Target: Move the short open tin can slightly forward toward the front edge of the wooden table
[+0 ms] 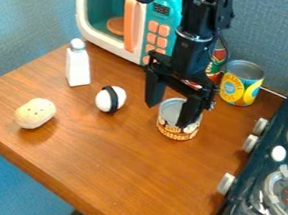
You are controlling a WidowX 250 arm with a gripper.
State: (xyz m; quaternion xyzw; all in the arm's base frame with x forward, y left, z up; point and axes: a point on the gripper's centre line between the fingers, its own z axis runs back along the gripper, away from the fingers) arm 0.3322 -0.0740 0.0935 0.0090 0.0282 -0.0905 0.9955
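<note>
The metal can with a brown-and-cream paper label (169,129) stands upright, its long axis vertical, on the brown wood-grain table (99,159). The black two-finger gripper (167,115) is released, fingers spread, one overlapping the can; contact is hard to judge. Blue-grey textured wall (271,41) far; glossy black stove (243,214) right.

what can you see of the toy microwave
The microwave stands upright on the wooden table, towards its back, and looks like plastic. A white, rounded frame surrounds its front opening, with teal inside and a round orange plate showing. An orange handle runs up the front. Beside it, a teal panel carries a dark display above rows of peach buttons. A black cable crosses in front of its upper part; whether it touches, I cannot tell.
</note>
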